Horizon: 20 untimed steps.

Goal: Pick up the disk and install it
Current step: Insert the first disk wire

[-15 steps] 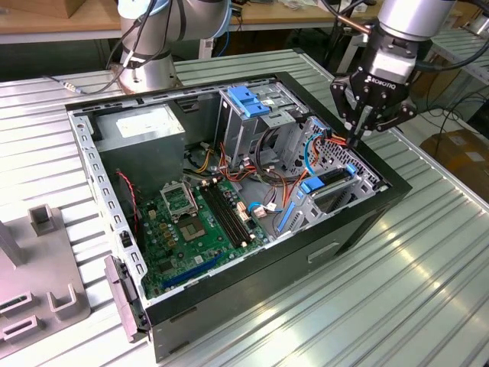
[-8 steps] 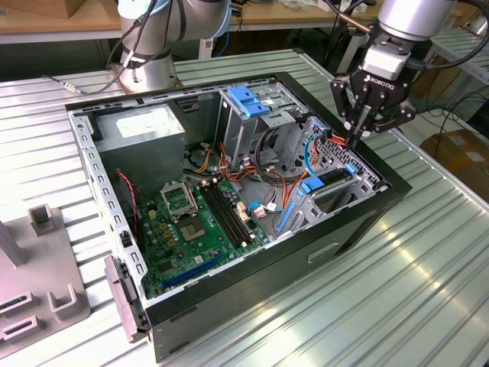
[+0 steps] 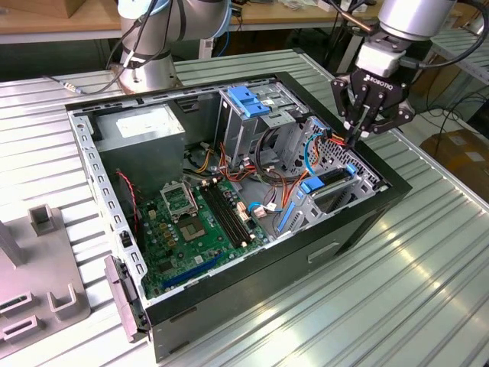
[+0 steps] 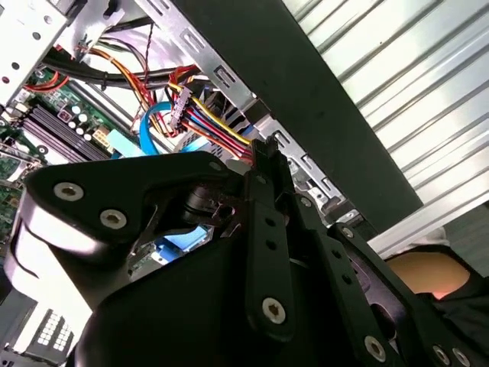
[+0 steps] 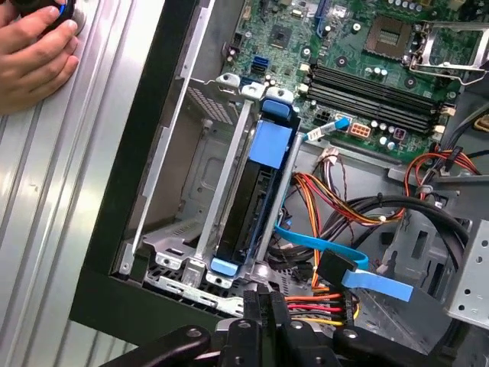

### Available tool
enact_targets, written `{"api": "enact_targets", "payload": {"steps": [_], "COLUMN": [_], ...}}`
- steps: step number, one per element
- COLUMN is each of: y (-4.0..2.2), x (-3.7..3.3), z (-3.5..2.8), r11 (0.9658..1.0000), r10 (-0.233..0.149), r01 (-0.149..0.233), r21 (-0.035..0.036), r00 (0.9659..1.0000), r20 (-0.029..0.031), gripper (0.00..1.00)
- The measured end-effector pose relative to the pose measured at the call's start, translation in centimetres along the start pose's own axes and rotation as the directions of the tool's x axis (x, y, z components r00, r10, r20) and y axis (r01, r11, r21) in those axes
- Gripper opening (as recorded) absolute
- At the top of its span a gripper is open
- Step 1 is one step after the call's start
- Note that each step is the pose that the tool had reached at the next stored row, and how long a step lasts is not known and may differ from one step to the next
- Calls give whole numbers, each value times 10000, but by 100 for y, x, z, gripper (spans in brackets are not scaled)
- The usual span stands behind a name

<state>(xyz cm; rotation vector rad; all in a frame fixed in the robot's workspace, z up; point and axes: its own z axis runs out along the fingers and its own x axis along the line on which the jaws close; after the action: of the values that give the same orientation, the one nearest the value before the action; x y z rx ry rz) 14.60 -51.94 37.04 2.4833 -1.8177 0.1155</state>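
The disk (image 5: 243, 206) stands on edge in the drive bay at the exterior view's right end of the open computer case (image 3: 359, 218). Its dark body sits between metal rails, with blue plastic at both ends. In the exterior view the disk (image 3: 334, 177) lies just below my gripper (image 3: 353, 139). My gripper (image 5: 263, 302) hangs over the bay's end with its fingers (image 4: 263, 153) closed on a power cable. A bundle of red, yellow and orange power cable wires (image 5: 309, 307) runs out from between the fingertips to a black plug (image 5: 348, 304).
A blue flat data cable (image 5: 367, 279) loops beside the bay. The motherboard (image 3: 191, 222), a grey power supply (image 3: 141, 126) and a metal cage with a blue latch (image 3: 248, 103) share the case. A person's hand (image 5: 30, 53) rests on the ribbed table (image 3: 428, 260).
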Motion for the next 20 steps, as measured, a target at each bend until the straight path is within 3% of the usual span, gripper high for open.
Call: {"api": "enact_targets", "payload": {"steps": [5, 11, 20], "y": [58, 59, 61], "x": [-16, -18, -19], "z": [-2, 1, 1], "r11": [10000, 9949, 9947], "r10": [25, 1008, 1020], "r01": [-25, -1008, -1020], "r21": [-3, -98, -100], "r00": [10000, 9949, 9948], "r20": [-4, -3, -2], "gripper": [16, 16, 16]}}
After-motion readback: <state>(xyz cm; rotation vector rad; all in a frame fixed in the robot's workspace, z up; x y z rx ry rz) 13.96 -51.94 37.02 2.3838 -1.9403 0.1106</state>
